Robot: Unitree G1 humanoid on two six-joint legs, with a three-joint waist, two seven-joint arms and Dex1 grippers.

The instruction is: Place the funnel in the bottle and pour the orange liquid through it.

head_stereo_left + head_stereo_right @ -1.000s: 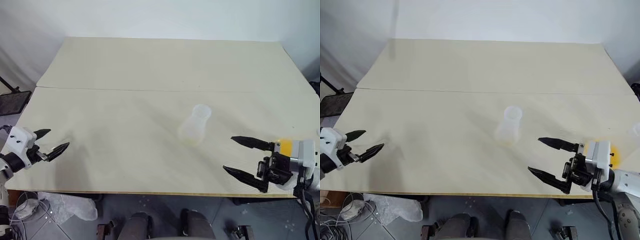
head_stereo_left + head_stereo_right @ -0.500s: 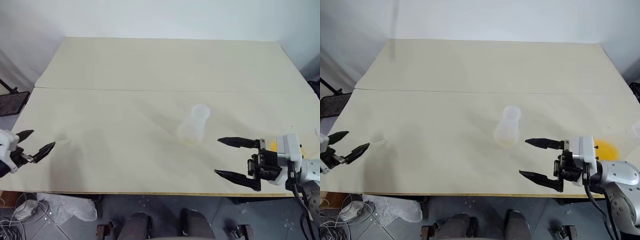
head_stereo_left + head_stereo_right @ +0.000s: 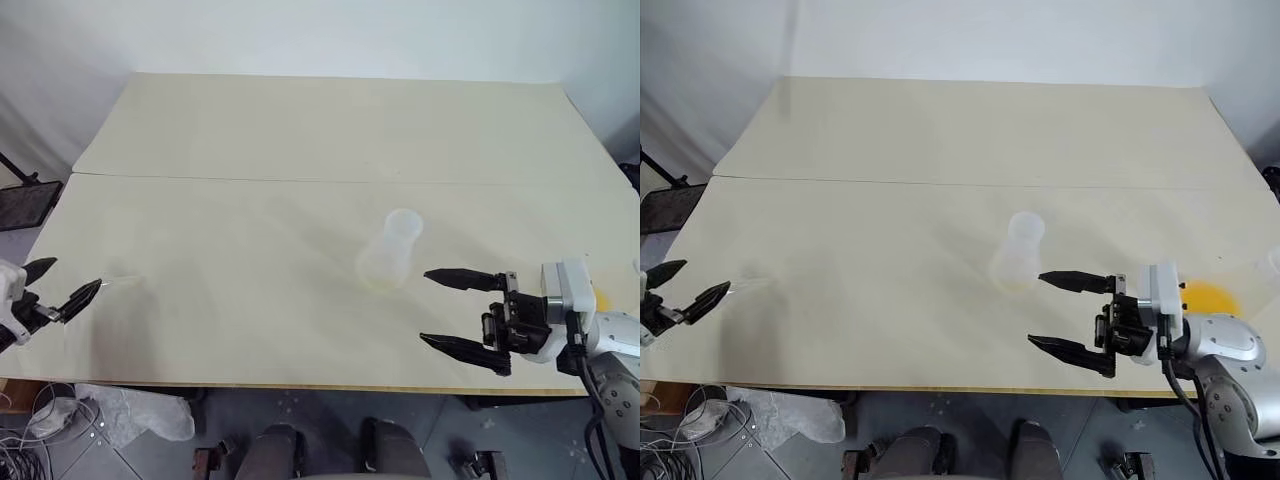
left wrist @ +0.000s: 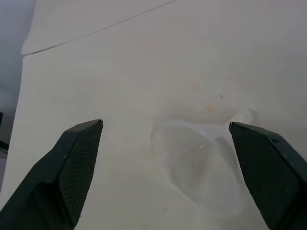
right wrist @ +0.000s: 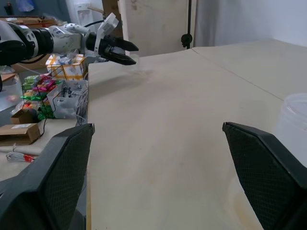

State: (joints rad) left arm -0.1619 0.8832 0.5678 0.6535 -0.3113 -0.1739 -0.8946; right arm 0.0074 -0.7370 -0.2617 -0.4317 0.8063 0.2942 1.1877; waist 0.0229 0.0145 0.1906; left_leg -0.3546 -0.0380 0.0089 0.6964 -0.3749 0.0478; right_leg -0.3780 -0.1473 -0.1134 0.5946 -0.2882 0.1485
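The left wrist view shows the funnel (image 4: pixel 201 167) lying on its side on the pale surface (image 3: pixel 300 130), between the two wide-spread fingers of the left pincer (image 3: pixel 62 290), which holds nothing. In the left eye view, the funnel is a faint clear shape just beyond the left fingertips, near the left edge of the surface.

The bottle (image 3: pixel 390 250) stands upright near the middle, well apart from the funnel. The right pincer (image 3: pixel 462 311) is near the bottle on its right side, its jaws wide and empty. An orange patch (image 3: pixel 1206 298), probably the orange liquid, shows behind the right wrist near the right edge; its container I cannot make out.

The step in hand seems to be taking the funnel. To do it well, the left pincer should go forward until the cone is between the fingers, then close gently on the wall below the rim, because thin clear plastic can slip or roll away. The right pincer could steady the bottle for the insertion.
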